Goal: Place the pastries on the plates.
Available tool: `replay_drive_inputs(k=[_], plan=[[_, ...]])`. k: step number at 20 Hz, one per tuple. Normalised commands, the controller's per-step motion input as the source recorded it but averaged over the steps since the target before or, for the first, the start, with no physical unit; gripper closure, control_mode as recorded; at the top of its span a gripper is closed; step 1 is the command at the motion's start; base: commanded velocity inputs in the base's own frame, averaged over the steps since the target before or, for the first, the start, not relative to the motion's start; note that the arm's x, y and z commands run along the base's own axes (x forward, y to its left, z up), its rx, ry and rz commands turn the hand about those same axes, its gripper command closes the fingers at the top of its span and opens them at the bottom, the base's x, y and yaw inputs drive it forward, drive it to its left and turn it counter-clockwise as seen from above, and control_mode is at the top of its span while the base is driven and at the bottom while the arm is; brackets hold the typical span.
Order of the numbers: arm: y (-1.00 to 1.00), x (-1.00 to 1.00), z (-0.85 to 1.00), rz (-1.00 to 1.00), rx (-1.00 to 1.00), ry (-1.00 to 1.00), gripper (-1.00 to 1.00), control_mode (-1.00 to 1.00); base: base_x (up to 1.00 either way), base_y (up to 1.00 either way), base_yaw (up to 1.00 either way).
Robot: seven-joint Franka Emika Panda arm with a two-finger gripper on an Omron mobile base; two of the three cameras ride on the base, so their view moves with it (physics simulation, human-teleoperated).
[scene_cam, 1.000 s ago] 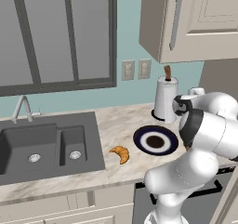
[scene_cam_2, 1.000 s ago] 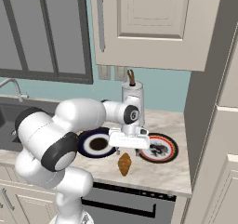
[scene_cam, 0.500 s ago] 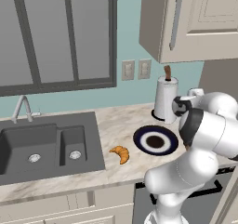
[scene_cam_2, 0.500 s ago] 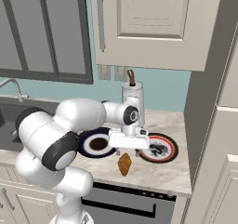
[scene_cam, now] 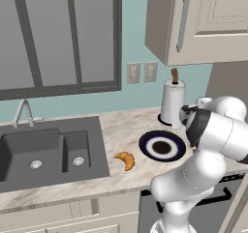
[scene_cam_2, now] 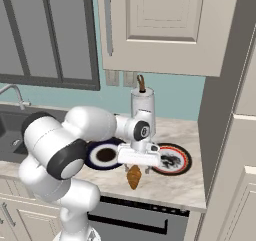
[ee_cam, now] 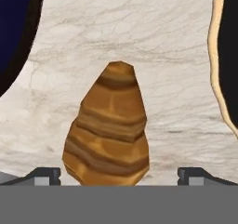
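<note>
Only the arm had visibly moved, slightly down, vs. the frames 1.0 s & 0.5 s back: both pastries & both plates sat where they were. In the right base view we saw the gripper (scene_cam_2: pixel 135 168) hanging low over the counter (scene_cam_2: pixel 170 185), pointing down, w/ the darker brown croissant (scene_cam_2: pixel 134 176) directly under the hand, upright-ish, its lower end at or near the marble; we couldn't tell from there if it touched. In the hand view that croissant (ee_cam: pixel 108 130) sat centred between the two dark finger tips (ee_cam: pixel 44 175), which stood wide apart w/ clear gaps on both sides of the pastry, so the claw was wide open and gripped nothing; neither tip touched it. It lay on bare marble between the plates: the navy plate (scene_cam_2: pixel 102 155) just to the robot's left of it, the white plate w/ red-orange rim (scene_cam_2: pixel 172 159) just to its right, and it was on neither. In the hand view the navy plate's edge (ee_cam: pixel 16 37) showed at the left border and the other plate's pale rim (ee_cam: pixel 217 69) at the right. In the left base view we saw the golden-orange croissant (scene_cam: pixel 125 160) lying flat on the counter between the sink (scene_cam: pixel 46 152) & the navy plate (scene_cam: pixel 162 146), near the plate but apart from it, well away from the claw. The paper towel holder (scene_cam: pixel 173 101) stood behind the navy plate by the wall.
</note>
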Motion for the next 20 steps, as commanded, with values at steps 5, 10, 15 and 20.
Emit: replay_drive_inputs(k=[5, 10, 15, 20], plan=[[0.0, 0.0, -0.24, 0.0, 0.01, -0.04, -1.0, -1.0, 0.0, 0.0, 0.0], [0.0, 0.0, -0.2, 0.0, 0.02, 0.0, -1.0, -1.0, 0.0, 0.0, 0.0], [0.0, -0.02, -0.28, 0.0, 0.01, -0.01, -1.0, -1.0, 0.0, 0.0, 0.0], [0.0, -0.08, -0.46, 0.0, 0.0, -0.03, -1.0, -1.0, 0.0, 0.0, 0.0]])
